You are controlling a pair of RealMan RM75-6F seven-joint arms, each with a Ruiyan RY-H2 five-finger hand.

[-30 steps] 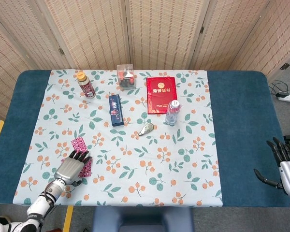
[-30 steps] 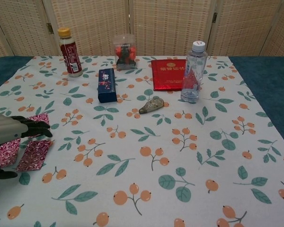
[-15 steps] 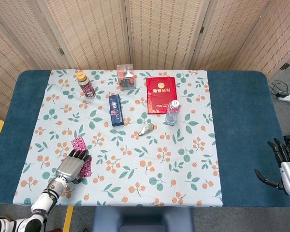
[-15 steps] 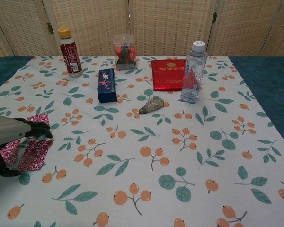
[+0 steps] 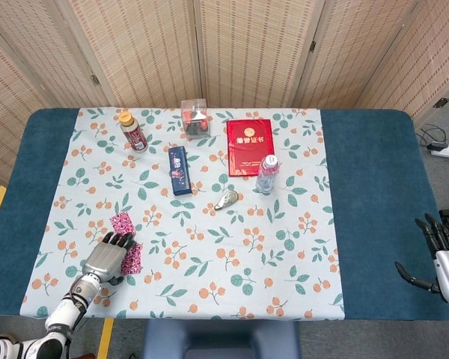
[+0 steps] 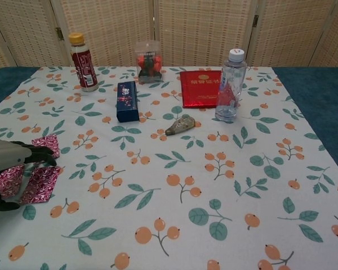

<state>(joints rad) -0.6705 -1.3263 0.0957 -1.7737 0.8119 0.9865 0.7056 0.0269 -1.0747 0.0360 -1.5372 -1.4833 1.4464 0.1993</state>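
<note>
1. Our left hand lies on the flat red-and-white patterned packet, fingers curled over its top with the thumb low at its near edge. It looks like a grip closing on the packet, tho we can't tell if it's off the cloth yet. We judge the flat shape is why the fingers come from above.
2. Landmark: the dark blue box mid-table. The packet sits well to the near-left of it, close to the table's front edge, on the white cloth w/ orange berries.
3. Our right hand hangs off the far right edge of the blue table, well apart from the box, fingers spread, holding nothing.
4. Behind-left of the box: a red-label bottle w/ orange cap, standing upright.
5. Behind-right: a clear plastic cube w/ red contents.
6. Right of the box: a flat red booklet w/ gold print; a clear water bottle stands just by its near corner.
7. Near-right of the box: a small grey oval object, lying on its side.
</note>
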